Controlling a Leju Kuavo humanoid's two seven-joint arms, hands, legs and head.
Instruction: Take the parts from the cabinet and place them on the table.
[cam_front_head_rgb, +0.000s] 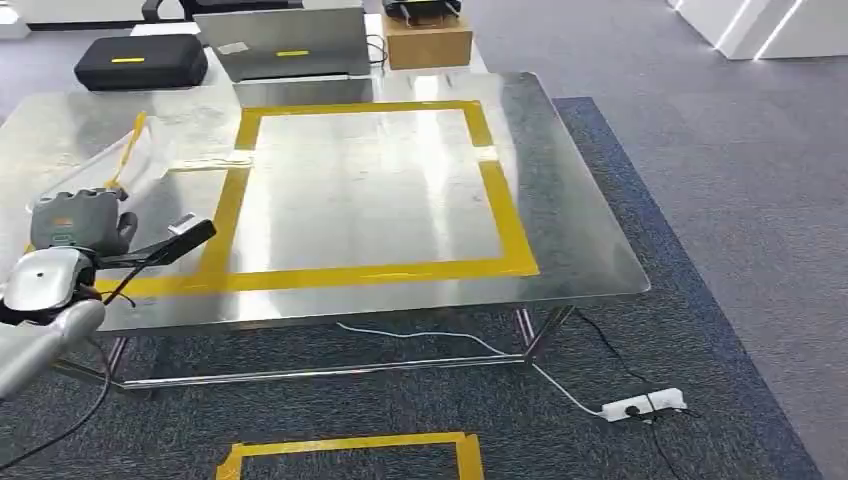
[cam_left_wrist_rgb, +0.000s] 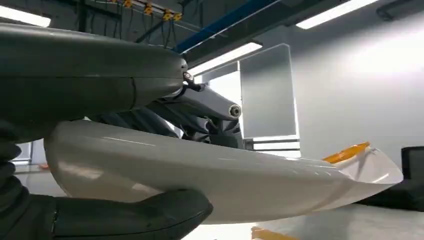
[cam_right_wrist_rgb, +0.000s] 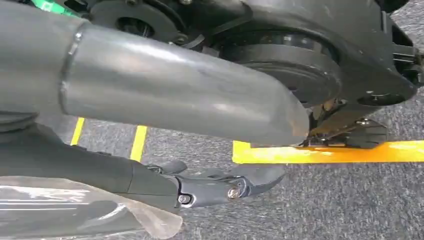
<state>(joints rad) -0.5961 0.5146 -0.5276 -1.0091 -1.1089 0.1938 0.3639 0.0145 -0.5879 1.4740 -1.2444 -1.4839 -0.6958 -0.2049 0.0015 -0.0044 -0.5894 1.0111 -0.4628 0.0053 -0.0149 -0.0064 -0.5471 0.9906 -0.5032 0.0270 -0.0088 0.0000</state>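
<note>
My left hand (cam_front_head_rgb: 75, 225) hovers over the near left corner of the shiny metal table (cam_front_head_rgb: 570, 220). It grips a long pale curved part (cam_front_head_rgb: 150, 165) with a yellow tape strip at its far end. The part reaches out over the table's left side. Up close, that white part (cam_left_wrist_rgb: 225, 180) lies between the dark fingers (cam_left_wrist_rgb: 90, 75) and the thumb (cam_left_wrist_rgb: 130, 215), orange tape at its tip. My right hand (cam_right_wrist_rgb: 210, 185) hangs low over grey carpet, fingers stretched out beside a sheet of clear plastic (cam_right_wrist_rgb: 90, 210). Whether it holds that plastic is unclear.
A yellow tape rectangle (cam_front_head_rgb: 505, 210) marks the table's middle. Beyond the far edge stand a black case (cam_front_head_rgb: 140, 62), a grey case (cam_front_head_rgb: 285, 42) and a cardboard box (cam_front_head_rgb: 428, 42). On the carpet lie a white power strip (cam_front_head_rgb: 645, 405), its cable, and a yellow tape outline (cam_front_head_rgb: 350, 445).
</note>
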